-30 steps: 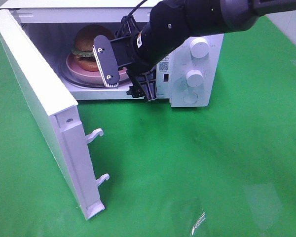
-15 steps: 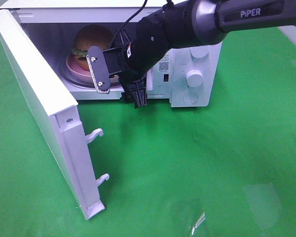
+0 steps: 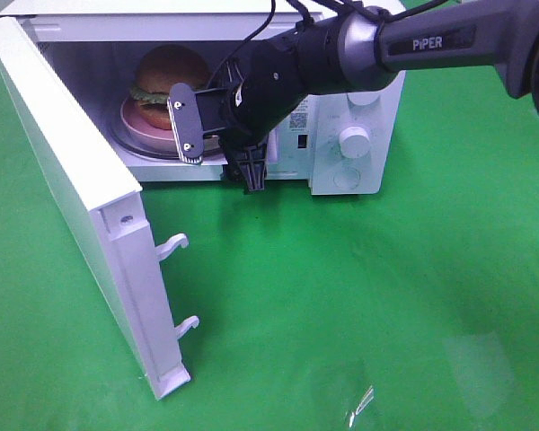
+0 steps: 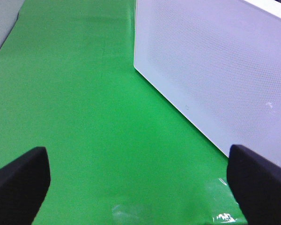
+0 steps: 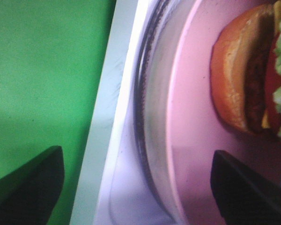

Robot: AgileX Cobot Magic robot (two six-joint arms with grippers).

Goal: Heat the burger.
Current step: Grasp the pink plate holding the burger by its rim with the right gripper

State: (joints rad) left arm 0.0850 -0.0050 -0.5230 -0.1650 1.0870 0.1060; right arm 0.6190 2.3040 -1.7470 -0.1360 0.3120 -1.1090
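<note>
Your burger (image 3: 166, 72) sits on the pink plate (image 3: 136, 121) inside the microwave (image 3: 391, 153). The plate is on the glass turntable (image 5: 147, 117), and the door (image 3: 72, 197) is swung wide. Your right jaws stand open at the microwave's mouth, just in front of the plate, holding nothing. Your left jaws are spread wide too, empty, over the green surface (image 4: 84, 117) near the microwave's door.

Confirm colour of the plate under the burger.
Pink plate, clearest in the right wrist view.
</note>
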